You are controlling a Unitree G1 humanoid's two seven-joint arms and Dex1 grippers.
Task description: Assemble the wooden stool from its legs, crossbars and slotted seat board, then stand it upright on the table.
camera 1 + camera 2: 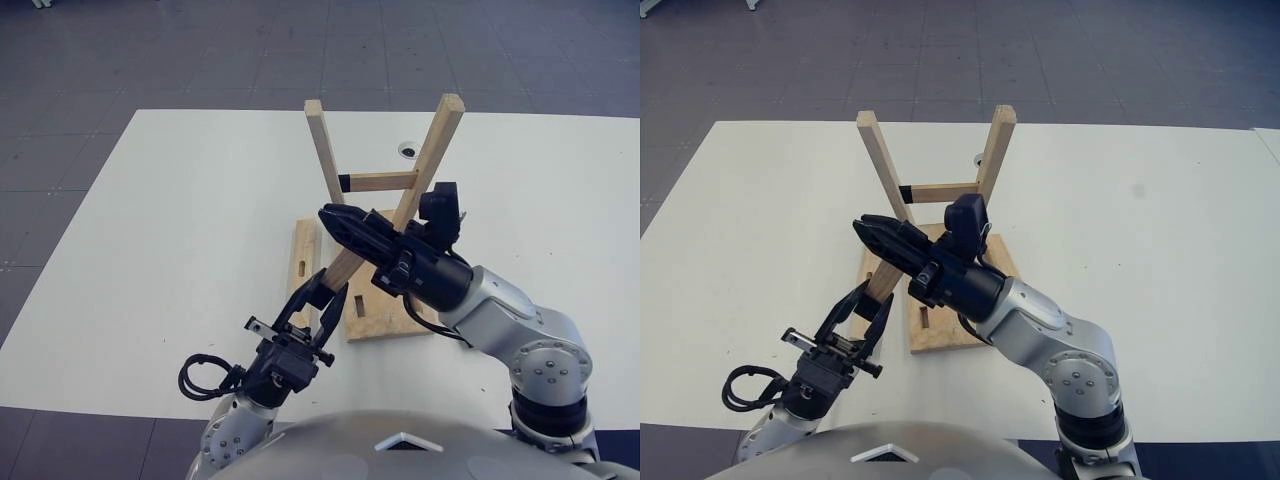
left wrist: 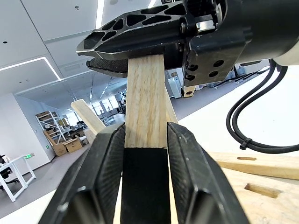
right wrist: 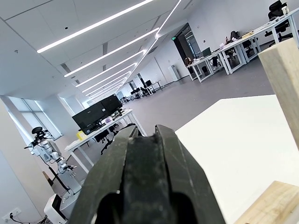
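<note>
The slotted seat board [image 1: 372, 322] lies flat on the white table [image 1: 170, 230]. Over it leans a frame of two wooden legs [image 1: 324, 148] joined by a crossbar [image 1: 385, 181]. A second crossbar juts toward me, and my left gripper [image 1: 326, 297] is shut on its black-tipped near end [image 2: 145, 186]. My right gripper [image 1: 336, 219] lies across that same crossbar just above the left one. Its fingers [image 3: 145, 154] are pressed together with nothing between them, and its tip [image 2: 96, 49] shows past the wood.
A small round grommet [image 1: 408, 150] sits in the table behind the frame. Bare tabletop spreads wide on both sides of the seat board. The table's near edge runs just under my arms.
</note>
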